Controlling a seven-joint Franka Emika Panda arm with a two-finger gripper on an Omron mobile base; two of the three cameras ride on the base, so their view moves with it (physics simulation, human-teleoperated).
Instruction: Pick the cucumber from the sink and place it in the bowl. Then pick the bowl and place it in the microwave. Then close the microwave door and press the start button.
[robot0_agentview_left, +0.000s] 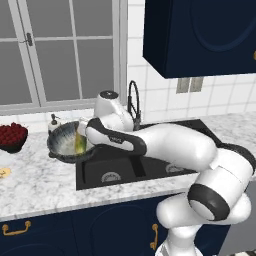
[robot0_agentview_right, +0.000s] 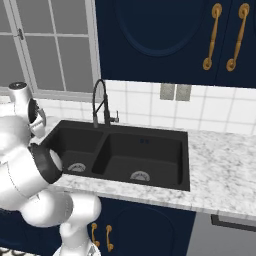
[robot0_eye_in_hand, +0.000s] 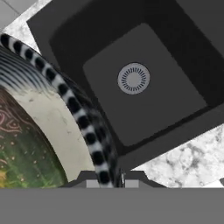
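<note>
The bowl (robot0_agentview_left: 65, 142) is seen tilted at the left end of the sink (robot0_agentview_left: 130, 167), its lower edge over the rim of the left basin and its open side turned toward the camera. Inside it, a yellowish-green shape is visible against the pale inner wall – this is the cucumber (robot0_agentview_left: 80, 144), lying close to the side where the arm reaches in. The gripper (robot0_agentview_left: 86, 137) is placed at the right edge of the bowl, but its fingers are hidden by the hand in the left base view.

In the hand view, the streaked rim of the bowl (robot0_eye_in_hand: 85, 122) runs down between the finger bases at the bottom, so the gripper appears to be closed on the bowl's rim with a narrow gap. The greenish cucumber (robot0_eye_in_hand: 22, 157) is seen very close at the lower left, inside the bowl. Beyond the rim, the left basin with its round silver drain (robot0_eye_in_hand: 133, 78) is seen.

A dark bowl of red fruit (robot0_agentview_left: 11, 136) stands on the marble counter (robot0_agentview_left: 40, 185), left of the sink – well apart from the held bowl. The black faucet (robot0_agentview_right: 100, 102) rises behind the sink.
</note>
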